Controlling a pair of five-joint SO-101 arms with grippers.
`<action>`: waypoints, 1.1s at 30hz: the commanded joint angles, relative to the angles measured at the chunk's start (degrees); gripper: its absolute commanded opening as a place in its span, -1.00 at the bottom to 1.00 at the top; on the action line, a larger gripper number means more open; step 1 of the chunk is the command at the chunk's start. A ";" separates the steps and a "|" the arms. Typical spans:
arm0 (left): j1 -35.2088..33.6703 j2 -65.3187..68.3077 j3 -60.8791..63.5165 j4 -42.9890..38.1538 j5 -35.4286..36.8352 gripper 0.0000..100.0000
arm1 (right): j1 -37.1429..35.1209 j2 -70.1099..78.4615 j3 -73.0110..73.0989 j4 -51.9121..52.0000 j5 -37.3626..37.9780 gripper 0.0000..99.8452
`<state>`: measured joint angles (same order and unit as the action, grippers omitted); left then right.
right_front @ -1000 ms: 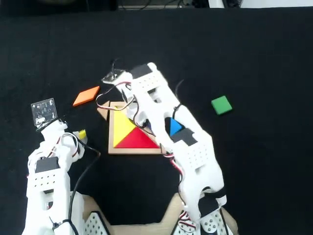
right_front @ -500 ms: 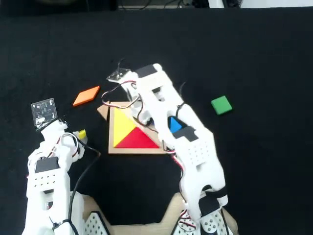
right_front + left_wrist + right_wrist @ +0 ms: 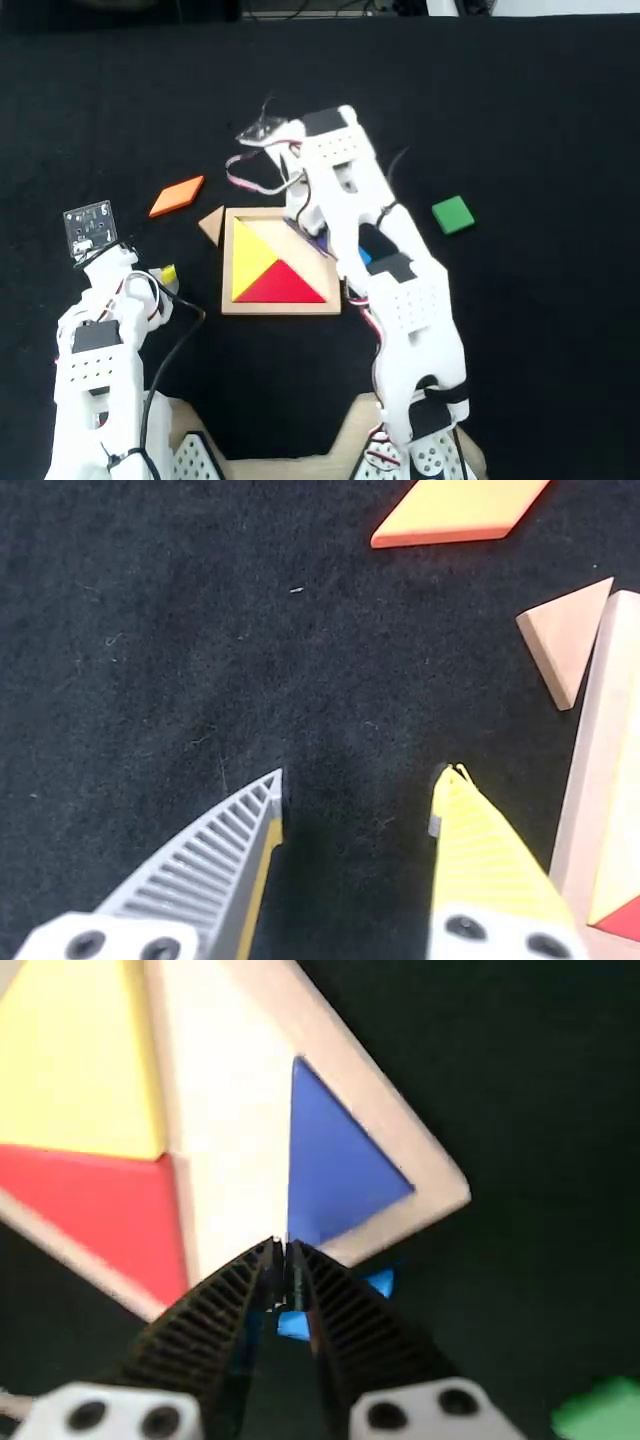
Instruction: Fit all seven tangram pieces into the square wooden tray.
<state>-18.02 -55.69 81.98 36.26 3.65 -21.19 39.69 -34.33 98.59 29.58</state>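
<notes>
a: right gripper [image 3: 283, 1250] pinched together, tips at the edge of the blue triangle [image 3: 335, 1170], in the tray [image 3: 432, 1198] corner. left gripper [image 3: 362, 773] apart over bare tabletop [image 3: 150, 630].
b: risk: a nudge could tip it out of its seat, or shift the tray.

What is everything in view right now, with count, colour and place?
wooden tray: 1, light wood, centre
yellow triangle: 1, yellow, in tray
red triangle: 1, red, in tray
blue triangle: 1, dark blue, tray corner
light blue piece: 1, outside tray rim
small triangle: 1, wood-coloured, outside tray corner
parallelogram: 1, orange, on cloth
square: 1, green, on cloth
left gripper: 1, grey-yellow, open, beside tray
right gripper: 1, black, shut, over tray
</notes>
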 commanded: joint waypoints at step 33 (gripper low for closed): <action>-1.01 -0.26 -6.64 7.21 -5.27 -0.52 | 19.87 -57.89 85.49 -62.24 -14.42 -0.98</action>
<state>-18.73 -55.69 79.52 41.63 1.19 -2.99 -19.12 51.82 38.11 15.78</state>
